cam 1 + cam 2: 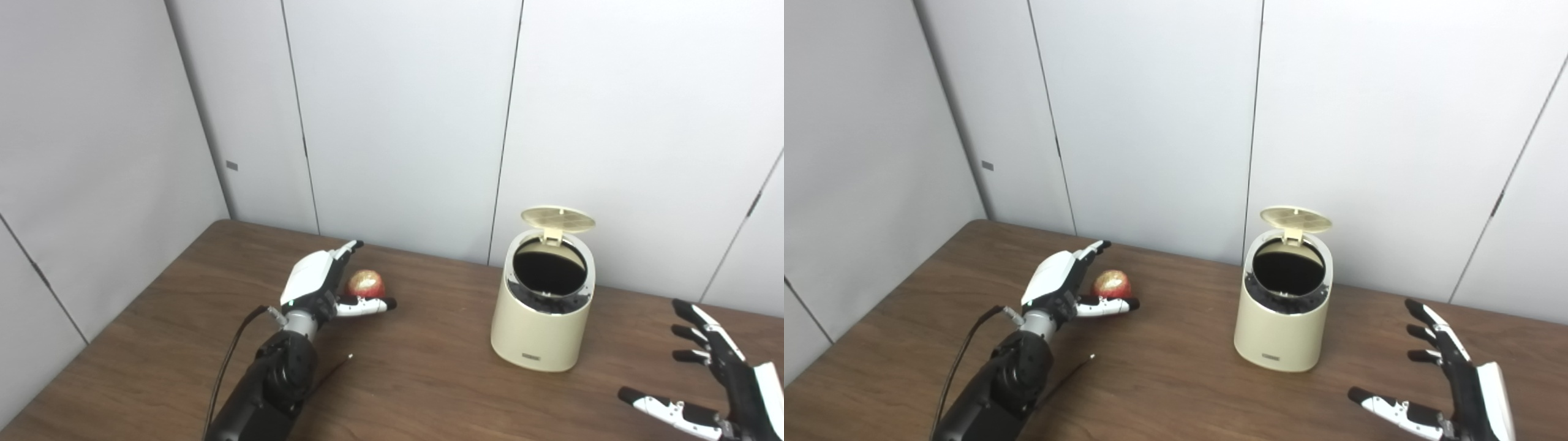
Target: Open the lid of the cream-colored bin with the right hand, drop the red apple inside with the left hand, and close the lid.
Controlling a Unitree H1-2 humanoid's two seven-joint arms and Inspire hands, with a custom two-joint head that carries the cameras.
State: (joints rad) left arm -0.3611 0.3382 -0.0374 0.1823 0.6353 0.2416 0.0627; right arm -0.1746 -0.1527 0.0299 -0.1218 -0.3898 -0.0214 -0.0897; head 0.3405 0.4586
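Cream-colored bin [542, 306] at right of centre already stood with its lid [557, 218] up, so we had our left hand [318, 283], fingers apart, cupped around the red apple [365, 284] on the table [429, 392] at centre-left, ungrasped, while our right hand [713, 380] waited spread and empty at lower right.

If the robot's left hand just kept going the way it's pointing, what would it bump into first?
Probably the red apple. The left hand is open around it, fingers reaching past on either side, so the palm would likely meet the apple first. Whether they already touch is unclear.
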